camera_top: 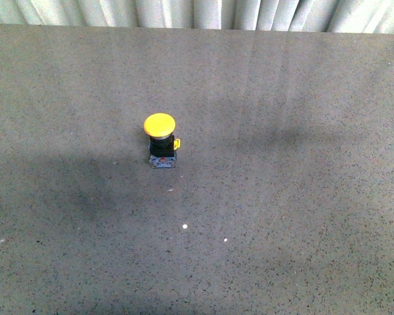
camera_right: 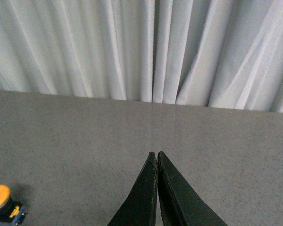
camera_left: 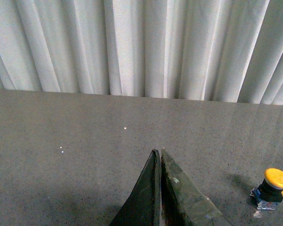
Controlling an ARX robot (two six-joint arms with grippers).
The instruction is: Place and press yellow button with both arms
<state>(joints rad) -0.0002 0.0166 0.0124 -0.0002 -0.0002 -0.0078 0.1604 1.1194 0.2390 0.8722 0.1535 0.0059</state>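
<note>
The yellow button (camera_top: 160,140) stands upright on the grey speckled bench (camera_top: 302,197), a little left of the middle as I face it, cap up and base flat on the surface. Its yellow side tab points to my right. It sits alone, with nothing touching it, so the cap is free to be pushed from above and the body is open on both sides for a steadying grip.

My left claw (camera_left: 160,153) is clenched, its two dark fingers meeting at the tips with nothing between them. From that wrist the button shows off to one side, well apart from the tips. My right claw (camera_right: 157,154) is clenched too and grips nothing; its wrist camera catches the button only at the edge of the picture, cut off in the corner. Neither arm reaches into the front view, so I judge both are held back and above the bench, clear of the button.

A white curtain (camera_right: 132,47) hangs behind the far edge of the bench.

Standing as it does, the button looks already placed; I judge pressing is what remains, one claw bracing the body while the other bears down on the cap.
</note>
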